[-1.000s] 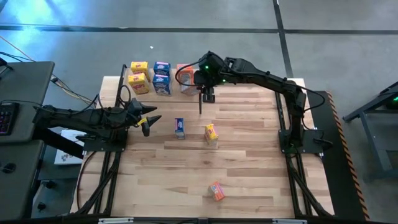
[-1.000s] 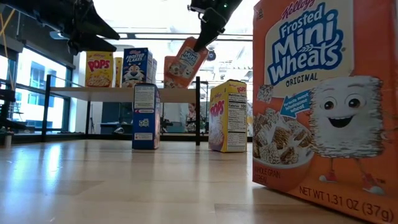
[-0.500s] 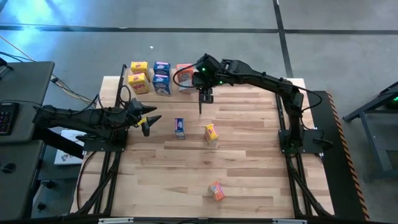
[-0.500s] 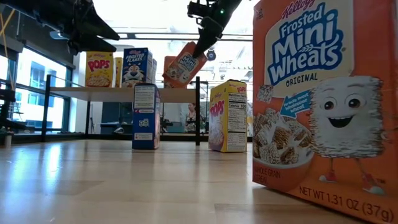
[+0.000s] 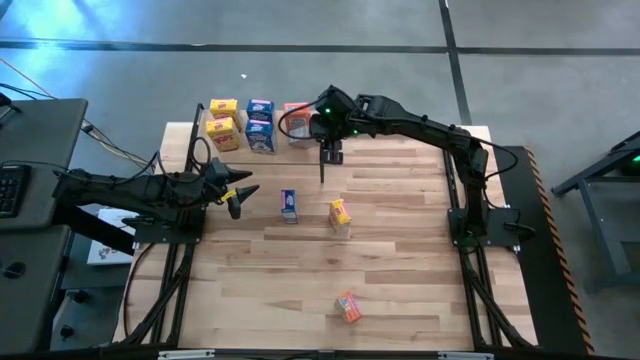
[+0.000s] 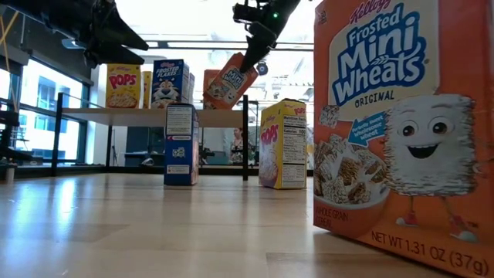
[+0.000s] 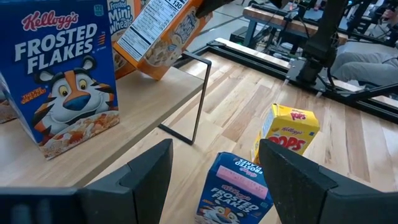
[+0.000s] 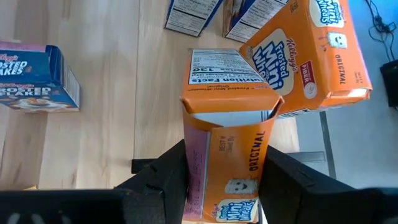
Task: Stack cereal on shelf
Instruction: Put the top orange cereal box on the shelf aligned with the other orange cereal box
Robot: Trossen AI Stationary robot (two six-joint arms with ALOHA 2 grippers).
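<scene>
My right gripper (image 5: pixel 322 128) is shut on an orange cereal box (image 6: pixel 230 80), which hangs tilted over the right end of the light-wood shelf (image 6: pixel 147 116). On the shelf stand two yellow boxes (image 5: pixel 223 120), two blue boxes (image 5: pixel 260 124) and one orange box (image 8: pixel 311 53). A blue box (image 5: pixel 289 205), a yellow box (image 5: pixel 340 216) and an orange box (image 5: pixel 348 306) rest on the tabletop. My left gripper (image 7: pixel 217 174) waits open at the table's left side, level with the shelf, with nothing between its fingers. My right gripper pinches the orange box near its upper end (image 8: pixel 224 186), one finger on each of two opposite faces. The fingers (image 8: pixel 163 180) slant down from the table's right side. The box hangs tilted, its lower corner (image 6: pixel 207 102) close over the shelf top; whether it touches I cannot tell.
The shelf's black posts (image 6: pixel 246 139) stand on the tabletop at the far left. The blue box (image 6: pixel 181 144) and yellow box (image 6: pixel 283 144) stand upright in front of the shelf. The orange box (image 6: pixel 397 123) near the front edge fills the low view's right side.
</scene>
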